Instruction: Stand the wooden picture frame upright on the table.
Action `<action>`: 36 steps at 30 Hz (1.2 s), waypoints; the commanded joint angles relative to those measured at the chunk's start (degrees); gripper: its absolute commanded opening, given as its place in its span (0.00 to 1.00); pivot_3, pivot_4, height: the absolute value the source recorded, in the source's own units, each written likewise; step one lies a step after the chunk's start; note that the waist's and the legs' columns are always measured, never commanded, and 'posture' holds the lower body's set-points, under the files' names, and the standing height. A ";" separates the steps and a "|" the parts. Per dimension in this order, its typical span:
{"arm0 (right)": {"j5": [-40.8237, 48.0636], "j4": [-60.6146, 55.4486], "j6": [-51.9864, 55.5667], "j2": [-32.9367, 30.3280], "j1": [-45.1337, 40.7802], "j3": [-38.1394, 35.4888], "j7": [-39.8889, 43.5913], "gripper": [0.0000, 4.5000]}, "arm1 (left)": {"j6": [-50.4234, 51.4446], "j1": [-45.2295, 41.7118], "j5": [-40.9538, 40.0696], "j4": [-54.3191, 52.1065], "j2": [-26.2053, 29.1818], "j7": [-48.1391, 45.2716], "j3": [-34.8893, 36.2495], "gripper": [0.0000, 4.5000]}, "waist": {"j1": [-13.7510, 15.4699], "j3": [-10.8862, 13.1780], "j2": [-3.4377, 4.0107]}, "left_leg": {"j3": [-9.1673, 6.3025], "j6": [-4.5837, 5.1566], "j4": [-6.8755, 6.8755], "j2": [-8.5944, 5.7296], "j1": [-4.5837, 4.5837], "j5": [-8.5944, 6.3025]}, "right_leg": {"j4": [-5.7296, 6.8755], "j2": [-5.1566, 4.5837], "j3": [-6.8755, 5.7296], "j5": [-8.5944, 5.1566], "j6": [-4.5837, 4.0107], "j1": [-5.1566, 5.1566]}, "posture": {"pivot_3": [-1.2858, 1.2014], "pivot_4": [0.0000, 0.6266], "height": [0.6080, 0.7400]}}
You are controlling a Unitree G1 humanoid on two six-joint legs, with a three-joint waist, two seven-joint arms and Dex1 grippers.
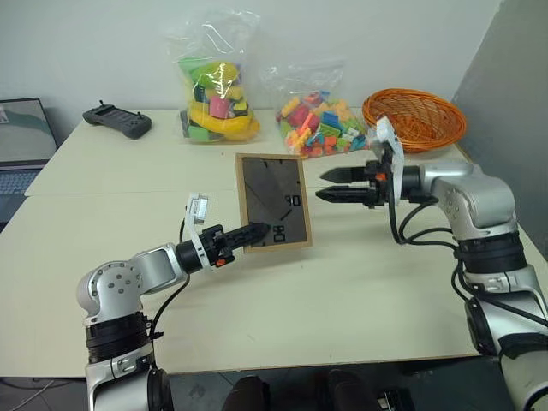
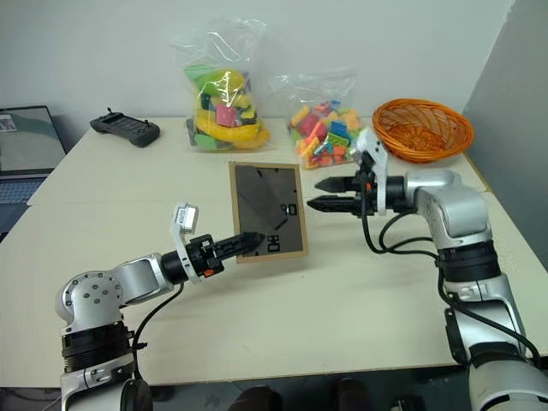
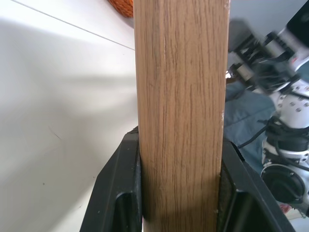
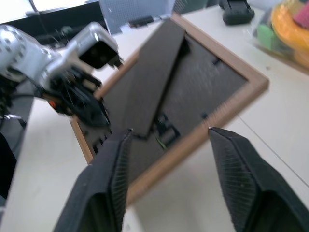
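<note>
Our left gripper pinches the frame by its lower edge, holding it up over the table. Our right gripper gapes beside it. It seems light, stiff, probably glass-fronted; grip the wood.

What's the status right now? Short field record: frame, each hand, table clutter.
frame: wooden picture frame, dark back panel facing the camera, lifted and tilted
left hand: left hand shut on the frame's lower edge
right hand: right hand open, beside the frame, apart from it
clutter: two toy bags, orange basket, black controller
table: table
</note>
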 commanded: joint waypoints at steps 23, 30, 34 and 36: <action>7.78 -5.40 4.42 4.82 -3.17 4.03 4.82 1.00 | -1.15 -0.58 -10.85 -4.51 0.00 8.18 1.09 0.28 | -0.01 0.00 0.00 | -0.01 -0.01 0.03 -0.03 -0.22 0.00 | 0.01 -0.05 -0.01 0.01 0.00 -0.22 | 0.52 0.24 1.00; 5.72 -3.88 2.18 -0.75 -1.93 1.98 2.24 1.00 | 1.40 0.71 -16.39 -4.04 1.13 11.14 0.98 0.28 | -0.28 0.00 -0.01 | -0.03 0.00 0.03 -0.03 -0.22 0.00 | 0.03 -0.04 -0.01 0.00 0.00 -0.22 | 0.52 0.24 1.00; 1.89 -3.48 -4.07 -7.25 0.92 0.95 1.94 1.00 | 3.41 0.81 -21.84 -1.97 1.99 14.15 1.77 0.28 | 0.23 0.02 -0.03 | -0.03 0.01 0.04 -0.04 -0.25 0.00 | 0.00 -0.05 -0.02 0.00 0.00 -0.21 | 0.52 0.24 1.00; 0.32 -4.16 -7.99 -10.51 2.99 0.12 2.47 1.00 | 4.68 0.98 -25.59 -0.72 3.06 16.09 1.86 0.28 | 0.29 0.02 -0.03 | -0.01 0.01 0.05 -0.05 -0.24 0.00 | 0.00 -0.05 0.00 0.00 0.00 -0.21 | 0.52 0.24 1.00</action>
